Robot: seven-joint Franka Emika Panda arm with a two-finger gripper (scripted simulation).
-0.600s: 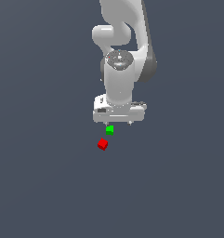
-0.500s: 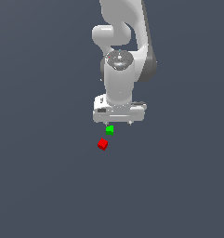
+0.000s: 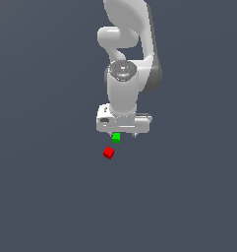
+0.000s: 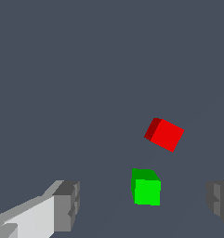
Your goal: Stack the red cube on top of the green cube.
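Note:
A tiny red cube (image 3: 108, 153) (image 4: 164, 134) lies on the dark grey floor, turned at an angle. Just behind it toward the arm sits the green cube (image 3: 116, 138) (image 4: 146, 188), a small gap apart from the red one. My white gripper (image 3: 123, 134) (image 4: 143, 207) hangs high above the green cube, open, with nothing between its fingers. In the wrist view one finger (image 4: 67, 205) shows at one side and the other finger (image 4: 219, 202) at the opposite edge, with the green cube seen between them far below.
The white arm (image 3: 125, 74) rises behind the cubes in the exterior view. The plain dark grey floor (image 3: 51, 187) spreads all around.

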